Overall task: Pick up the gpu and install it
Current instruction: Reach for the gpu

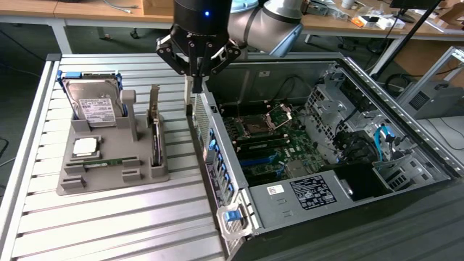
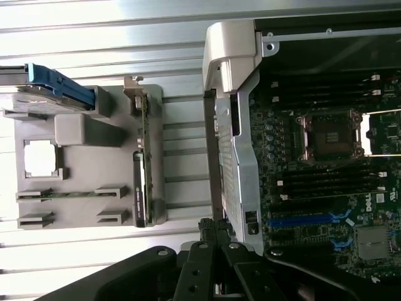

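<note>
The gpu (image 1: 155, 130) stands on edge in a slot of the grey holder (image 1: 108, 179), its silver bracket at the far end and its dark board running toward the near end. In the wrist view the gpu (image 2: 141, 182) sits at the holder's side nearest the case. My gripper (image 1: 195, 89) hangs shut, pointing down, over the strip of table between the holder and the rear wall of the open computer case (image 1: 239, 217). Its fingertips (image 2: 212, 224) are pressed together with nothing visible between them. It is beside the gpu, toward the case, and not touching it.
The holder also carries a hard drive (image 1: 94, 106) in a blue frame, a square silver chip (image 1: 86, 145) and a green memory stick (image 1: 108, 161). The case lies open with the motherboard (image 1: 268, 147) and its blue slots (image 2: 301, 219) exposed. A slatted metal table (image 1: 108, 228) surrounds everything.
</note>
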Robot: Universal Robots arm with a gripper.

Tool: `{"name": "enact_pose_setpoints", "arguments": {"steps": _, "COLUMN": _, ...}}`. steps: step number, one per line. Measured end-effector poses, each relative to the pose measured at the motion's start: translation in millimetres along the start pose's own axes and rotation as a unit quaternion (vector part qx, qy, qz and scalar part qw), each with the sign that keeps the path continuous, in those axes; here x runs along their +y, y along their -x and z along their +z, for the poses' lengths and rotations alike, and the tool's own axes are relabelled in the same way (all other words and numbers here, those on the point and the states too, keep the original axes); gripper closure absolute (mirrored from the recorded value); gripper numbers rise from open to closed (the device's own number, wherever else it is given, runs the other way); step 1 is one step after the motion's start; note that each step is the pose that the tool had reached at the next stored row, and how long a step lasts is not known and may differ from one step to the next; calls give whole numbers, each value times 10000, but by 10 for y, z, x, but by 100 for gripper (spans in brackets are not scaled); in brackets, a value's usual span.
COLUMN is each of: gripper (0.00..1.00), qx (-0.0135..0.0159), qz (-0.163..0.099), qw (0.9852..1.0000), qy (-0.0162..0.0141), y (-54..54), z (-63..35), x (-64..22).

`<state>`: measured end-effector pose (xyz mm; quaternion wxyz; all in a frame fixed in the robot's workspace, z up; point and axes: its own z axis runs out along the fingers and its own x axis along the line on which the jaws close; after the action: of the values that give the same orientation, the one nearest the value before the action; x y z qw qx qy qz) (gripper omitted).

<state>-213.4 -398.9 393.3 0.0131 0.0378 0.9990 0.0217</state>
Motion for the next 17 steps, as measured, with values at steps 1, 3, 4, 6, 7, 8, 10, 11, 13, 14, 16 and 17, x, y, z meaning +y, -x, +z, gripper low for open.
{"name": "enact_pose_setpoints", "arguments": {"steps": 1, "gripper": 89, "qx": 0, "qz": 0, "qw": 10000, "qy": 0, "y": -2, "z": 0, "x": 0}}
{"name": "enact_pose_setpoints", "arguments": {"steps": 3, "gripper": 89, "qx": 0, "qz": 0, "qw": 10000, "qy": 0, "y": -10, "z": 0, "x": -1}}
{"name": "enact_pose_setpoints", "arguments": {"steps": 4, "gripper": 89, "qx": 0, "qz": 0, "qw": 10000, "qy": 0, "y": -14, "z": -1, "x": -1}}
{"name": "enact_pose_setpoints", "arguments": {"steps": 6, "gripper": 89, "qx": 0, "qz": 0, "qw": 10000, "qy": 0, "y": -24, "z": 0, "x": -2}}
{"name": "enact_pose_setpoints", "arguments": {"steps": 7, "gripper": 89, "qx": 0, "qz": 0, "qw": 10000, "qy": 0, "y": -27, "z": -1, "x": -2}}
{"name": "enact_pose_setpoints", "arguments": {"steps": 8, "gripper": 89, "qx": 0, "qz": 0, "qw": 10000, "qy": 0, "y": -31, "z": -1, "x": -2}}
{"name": "enact_pose_setpoints", "arguments": {"steps": 10, "gripper": 89, "qx": 0, "qz": 0, "qw": 10000, "qy": 0, "y": -37, "z": -1, "x": -3}}
{"name": "enact_pose_setpoints", "arguments": {"steps": 11, "gripper": 89, "qx": 0, "qz": 0, "qw": 10000, "qy": 0, "y": -40, "z": -1, "x": -3}}
{"name": "enact_pose_setpoints", "arguments": {"steps": 13, "gripper": 89, "qx": 0, "qz": 0, "qw": 10000, "qy": 0, "y": -45, "z": -1, "x": -4}}
{"name": "enact_pose_setpoints", "arguments": {"steps": 14, "gripper": 89, "qx": 0, "qz": 0, "qw": 10000, "qy": 0, "y": -47, "z": -1, "x": -4}}
{"name": "enact_pose_setpoints", "arguments": {"steps": 16, "gripper": 89, "qx": 0, "qz": 0, "qw": 10000, "qy": 0, "y": -57, "z": -1, "x": -4}}
{"name": "enact_pose_setpoints", "arguments": {"steps": 17, "gripper": 89, "qx": 0, "qz": 0, "qw": 10000, "qy": 0, "y": -59, "z": -1, "x": -5}}
